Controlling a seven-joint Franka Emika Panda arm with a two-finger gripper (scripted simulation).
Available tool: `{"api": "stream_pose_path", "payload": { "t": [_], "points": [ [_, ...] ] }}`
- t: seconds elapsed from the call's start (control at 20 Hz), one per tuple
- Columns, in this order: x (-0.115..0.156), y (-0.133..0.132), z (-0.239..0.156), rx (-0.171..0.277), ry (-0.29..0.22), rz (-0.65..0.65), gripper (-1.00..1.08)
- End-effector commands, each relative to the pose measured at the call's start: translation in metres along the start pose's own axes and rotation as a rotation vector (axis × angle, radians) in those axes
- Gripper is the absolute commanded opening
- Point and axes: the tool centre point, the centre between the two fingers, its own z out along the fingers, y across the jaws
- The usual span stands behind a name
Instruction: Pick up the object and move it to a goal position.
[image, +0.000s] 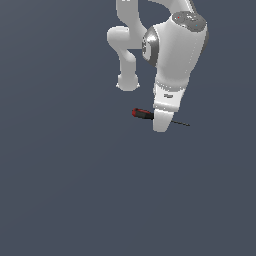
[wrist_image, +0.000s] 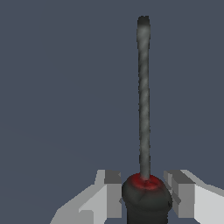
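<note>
The screwdriver (image: 142, 113) has a red-and-black handle and a thin dark shaft. In the exterior view it lies level, with the handle sticking out to the left of the white hand and the shaft tip to the right. My gripper (image: 160, 125) is down over its middle. In the wrist view the shaft (wrist_image: 143, 109) points away from the camera, and the handle's red-ringed end (wrist_image: 146, 192) sits between the two grey fingers (wrist_image: 113, 192). Both fingers press against the handle's sides. I cannot tell whether the screwdriver rests on the floor or is lifted.
The plain dark grey floor (image: 65, 190) lies all around. The arm's white links (image: 125, 45) rise behind the gripper at the top of the exterior view. No goal marker shows.
</note>
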Motion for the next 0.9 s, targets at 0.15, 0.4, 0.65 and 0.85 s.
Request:
{"api": "stream_pose_path", "payload": {
  "t": [0.15, 0.4, 0.65, 0.85],
  "points": [
    [0.025, -0.025, -0.06, 0.0, 0.001, 0.0, -1.0],
    [0.045, -0.045, -0.11, 0.0, 0.002, 0.0, -1.0],
    [0.061, -0.059, -0.149, 0.0, 0.003, 0.001, -1.0],
    [0.07, -0.065, -0.17, 0.0, 0.004, 0.002, -1.0]
  ]
}}
